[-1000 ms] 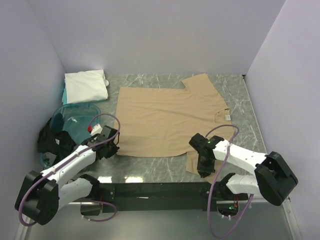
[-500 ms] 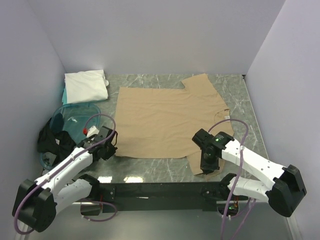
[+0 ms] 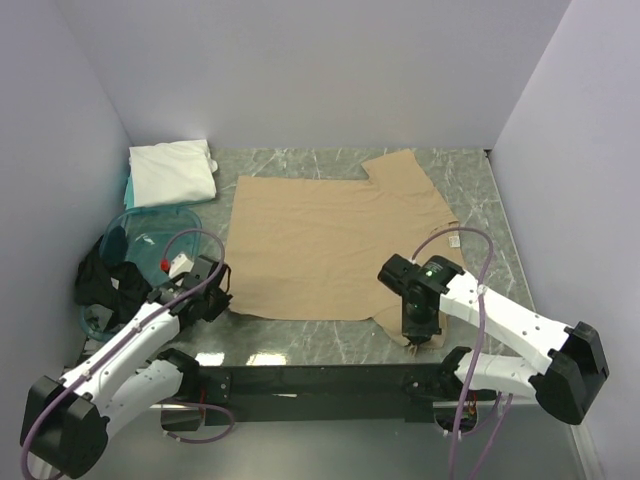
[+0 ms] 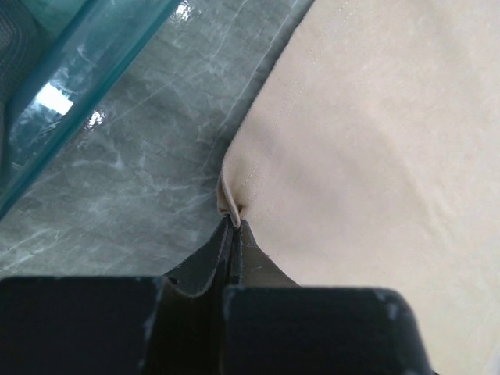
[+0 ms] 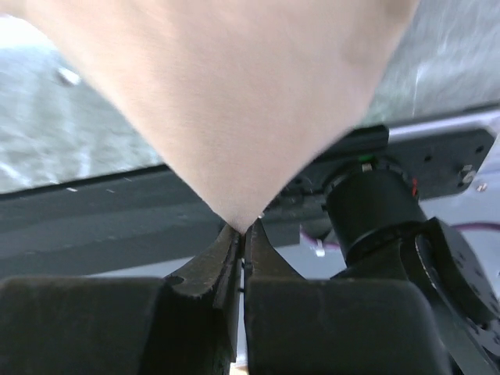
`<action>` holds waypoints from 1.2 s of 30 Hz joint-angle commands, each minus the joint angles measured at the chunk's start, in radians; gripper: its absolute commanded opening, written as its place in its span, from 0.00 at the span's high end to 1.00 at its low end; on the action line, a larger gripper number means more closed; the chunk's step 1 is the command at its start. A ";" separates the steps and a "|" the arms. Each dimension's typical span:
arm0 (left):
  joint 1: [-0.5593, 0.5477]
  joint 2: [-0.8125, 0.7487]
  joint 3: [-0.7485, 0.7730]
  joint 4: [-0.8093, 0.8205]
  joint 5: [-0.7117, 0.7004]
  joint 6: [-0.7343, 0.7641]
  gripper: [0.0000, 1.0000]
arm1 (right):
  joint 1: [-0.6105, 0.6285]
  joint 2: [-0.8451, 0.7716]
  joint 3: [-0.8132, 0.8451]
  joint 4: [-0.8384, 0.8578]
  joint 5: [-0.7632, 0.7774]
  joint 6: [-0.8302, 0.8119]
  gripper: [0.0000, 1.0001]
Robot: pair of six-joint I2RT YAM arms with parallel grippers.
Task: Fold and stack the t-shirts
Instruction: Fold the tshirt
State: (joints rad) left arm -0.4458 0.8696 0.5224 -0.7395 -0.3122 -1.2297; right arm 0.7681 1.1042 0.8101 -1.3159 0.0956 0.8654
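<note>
A tan t-shirt [image 3: 335, 240] lies spread flat on the marble table. My left gripper [image 3: 222, 296] is shut on its near left hem corner; the left wrist view shows the cloth [image 4: 375, 133] pinched at my closed fingertips [image 4: 233, 221]. My right gripper [image 3: 417, 335] is shut on the near right sleeve tip and holds it lifted; in the right wrist view the tan cloth [image 5: 226, 94] hangs as a point into my closed jaws. A folded white t-shirt [image 3: 172, 172] lies at the far left corner.
A clear teal bin [image 3: 150, 235] stands left of the tan shirt, with dark clothing [image 3: 105, 280] in it. Its glass edge [image 4: 70, 101] shows in the left wrist view. The black base rail [image 3: 310, 382] runs along the near table edge. Walls enclose three sides.
My left gripper has lifted the hem corner a little. My right gripper has shifted with the sleeve tip, which now hangs lifted from it.
</note>
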 commanded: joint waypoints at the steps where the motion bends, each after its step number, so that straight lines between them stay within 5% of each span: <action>1: -0.001 0.026 0.054 0.041 -0.013 0.029 0.99 | -0.012 0.029 0.089 0.023 0.087 -0.023 1.00; 7: -0.001 0.103 0.123 0.103 -0.027 0.050 0.99 | -0.136 0.054 0.185 0.069 0.233 -0.092 1.00; 12: 0.005 0.187 0.174 0.152 -0.062 0.056 0.99 | -0.237 0.049 0.219 0.219 0.205 -0.192 1.00; 36: 0.116 0.482 0.435 0.267 -0.051 0.223 0.99 | -0.383 0.359 0.532 0.409 0.245 -0.365 1.00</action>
State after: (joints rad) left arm -0.3386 1.3170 0.8871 -0.4946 -0.3389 -1.0637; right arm 0.3992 1.4445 1.2743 -0.9466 0.3138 0.5262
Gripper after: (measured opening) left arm 0.014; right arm 0.028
